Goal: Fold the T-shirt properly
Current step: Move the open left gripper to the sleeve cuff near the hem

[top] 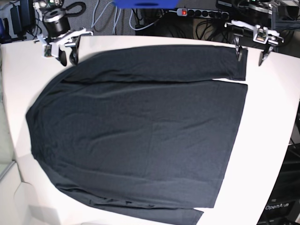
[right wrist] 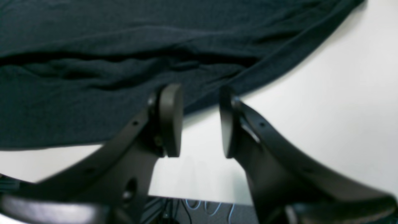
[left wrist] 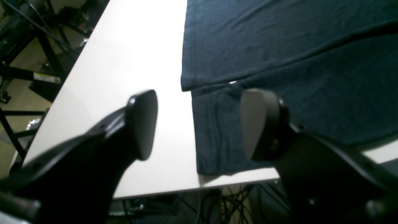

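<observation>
The dark T-shirt (top: 140,131) lies spread flat on the white table (top: 272,140), with a long sleeve (top: 164,63) laid along its far edge. My left gripper (top: 251,56) hovers open at that sleeve's cuff end. In the left wrist view the left gripper (left wrist: 199,124) stands wide, one finger (left wrist: 258,124) over the cloth (left wrist: 279,62) and the other over bare table. My right gripper (top: 68,55) is at the far left corner by the shoulder. Seen from the right wrist, the right gripper (right wrist: 199,121) is open with nothing between its fingers, just off the shirt's edge (right wrist: 124,62).
The table's far edge (left wrist: 192,185) runs close under both grippers. Behind it are cables, a power strip (top: 197,11) and a blue object (top: 145,3). Black frame legs (left wrist: 28,74) stand beside the table. White table shows to the right of the shirt.
</observation>
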### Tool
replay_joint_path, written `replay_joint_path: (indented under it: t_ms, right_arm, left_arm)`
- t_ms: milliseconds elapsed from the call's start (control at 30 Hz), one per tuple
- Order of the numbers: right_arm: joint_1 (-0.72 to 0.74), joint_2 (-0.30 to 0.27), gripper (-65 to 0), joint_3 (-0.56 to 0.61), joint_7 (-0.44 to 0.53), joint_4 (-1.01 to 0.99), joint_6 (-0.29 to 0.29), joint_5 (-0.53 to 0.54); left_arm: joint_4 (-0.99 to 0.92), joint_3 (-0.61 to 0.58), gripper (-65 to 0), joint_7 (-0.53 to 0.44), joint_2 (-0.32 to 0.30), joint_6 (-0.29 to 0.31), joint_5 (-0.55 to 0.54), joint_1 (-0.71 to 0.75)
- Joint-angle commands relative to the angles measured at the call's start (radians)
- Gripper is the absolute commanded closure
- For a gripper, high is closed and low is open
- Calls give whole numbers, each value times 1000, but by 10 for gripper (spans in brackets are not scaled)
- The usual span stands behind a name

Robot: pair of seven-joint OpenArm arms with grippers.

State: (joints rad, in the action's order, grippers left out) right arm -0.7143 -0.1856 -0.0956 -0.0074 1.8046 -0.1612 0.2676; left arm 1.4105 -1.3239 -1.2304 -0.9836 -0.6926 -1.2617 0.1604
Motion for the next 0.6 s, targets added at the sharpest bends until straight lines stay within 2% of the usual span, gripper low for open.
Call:
replay_joint_path:
  t_ms: [0,333,567]
  right_arm:
    - [-8,-7,-215,-6,25,14,-10,3]
    - [-8,-7,-215,-8,25,14,-10,3]
    - [-8,-7,-215,-8,25,14,-10,3]
  left_arm:
    - [2,1,-409,-27,-25,-6,12,3]
    - [-40,4,-409,-25,-14,-6,10,1]
    - [-109,4,-409,-22,45,-6,10,1]
